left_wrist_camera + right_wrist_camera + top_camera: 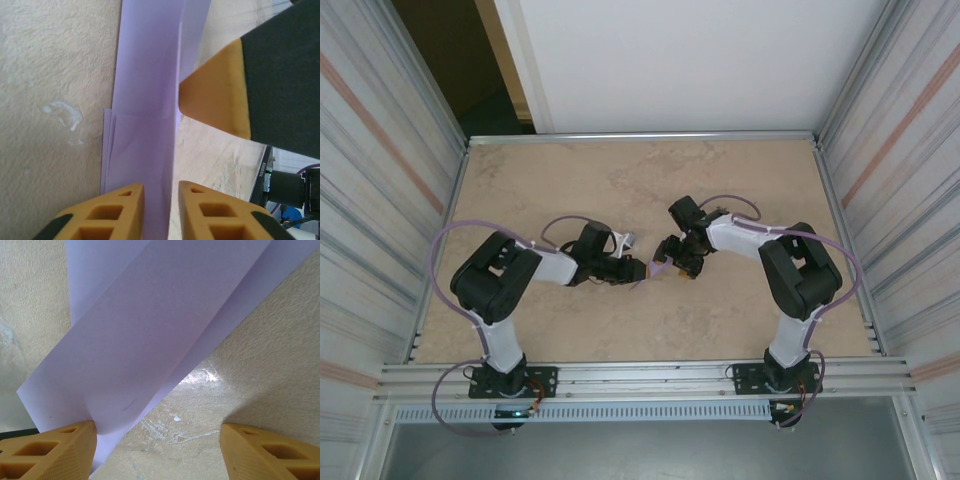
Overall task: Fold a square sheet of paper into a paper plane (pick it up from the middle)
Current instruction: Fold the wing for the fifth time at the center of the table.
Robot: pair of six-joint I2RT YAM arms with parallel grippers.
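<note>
The lavender sheet of paper [657, 271], folded into a narrow layered strip, lies on the table between the two grippers. In the left wrist view the paper [147, 100] runs up from between the fingers of my left gripper [161, 187]. Its jaws stand a little apart around the strip without pinching it. The orange tip of a right finger [215, 97] hovers just beside the strip. In the right wrist view my right gripper [157, 432] is wide open over the table. Its left finger [55, 452] touches the curled edge of the paper [150, 325].
Both arms meet near the middle of the beige marbled table [620, 180], with the left gripper [638, 271] and the right gripper [670, 262] almost tip to tip. Striped walls [380, 180] stand on both sides, and a rail [650, 375] lines the near edge.
</note>
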